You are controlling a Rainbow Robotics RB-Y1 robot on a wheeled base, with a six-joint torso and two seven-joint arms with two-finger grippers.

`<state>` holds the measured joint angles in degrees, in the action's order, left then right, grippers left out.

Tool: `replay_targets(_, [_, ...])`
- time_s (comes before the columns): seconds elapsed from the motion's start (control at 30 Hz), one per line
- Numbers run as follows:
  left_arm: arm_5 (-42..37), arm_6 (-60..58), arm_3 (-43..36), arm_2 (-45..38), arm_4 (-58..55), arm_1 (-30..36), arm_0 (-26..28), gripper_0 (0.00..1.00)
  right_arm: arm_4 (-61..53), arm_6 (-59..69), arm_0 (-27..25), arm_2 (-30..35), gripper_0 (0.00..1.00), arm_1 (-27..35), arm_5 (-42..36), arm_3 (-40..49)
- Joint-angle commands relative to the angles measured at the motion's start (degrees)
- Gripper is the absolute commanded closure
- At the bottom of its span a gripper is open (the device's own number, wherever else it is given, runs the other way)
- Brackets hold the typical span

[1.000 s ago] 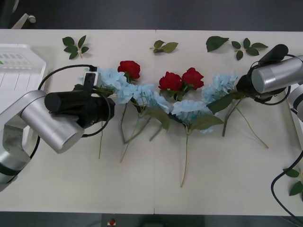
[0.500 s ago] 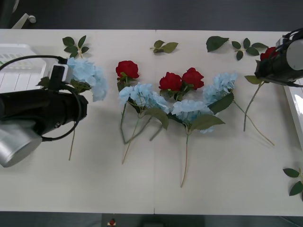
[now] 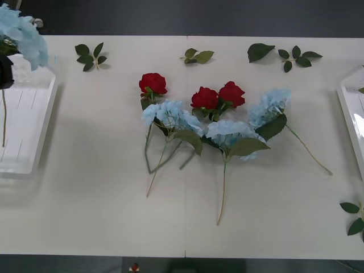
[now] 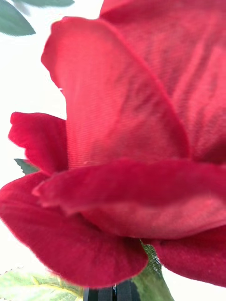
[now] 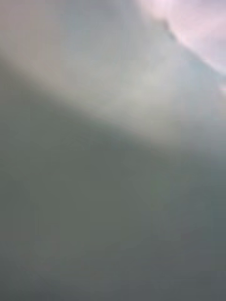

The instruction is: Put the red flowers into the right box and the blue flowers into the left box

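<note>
- Since half a second earlier, the left gripper had carried a blue flower over the left box; whether it clamped the stem was unclear.
- The right gripper's closure couldn't be judged; a red rose sat close against it.
- Three blue flowers and three red flowers lay mid-table.

Left wrist view is a grey-blue blur, nothing in it can be told apart. Red rose sits so close in the right wrist view that its head is cut off at the edges; the right gripper's fingers are hidden under it. Left box is cut off at the front view's edge. Over it, a blue hydrangea is cropped at the corner. Right box shows its rim alone.
</note>
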<state>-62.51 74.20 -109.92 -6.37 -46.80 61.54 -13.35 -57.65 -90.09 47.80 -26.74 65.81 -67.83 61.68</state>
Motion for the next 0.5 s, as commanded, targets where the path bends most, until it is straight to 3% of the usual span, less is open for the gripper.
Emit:
replay_targets(0.03, [4.85, 10.52, 9.19, 0.04, -3.48, 4.47, -2.3, 1.0, 0.87, -5.98, 2.39, 0.9, 1.0, 4.06, -1.52, 0.02])
replay_targets(0.23, [15.49, 20.37, 23.7, 0.04, -7.17, 5.17, -1.16, 1.0, 0.87, -11.69, 2.39, 0.9, 1.0, 6.7, -1.87, -4.02])
replay_targets(0.5, [25.95, 23.53, 29.06, 0.13, -7.61, 4.29, 4.65, 1.0, 3.77, -17.84, 2.39, 0.81, 1.0, 7.14, 1.91, -10.97])
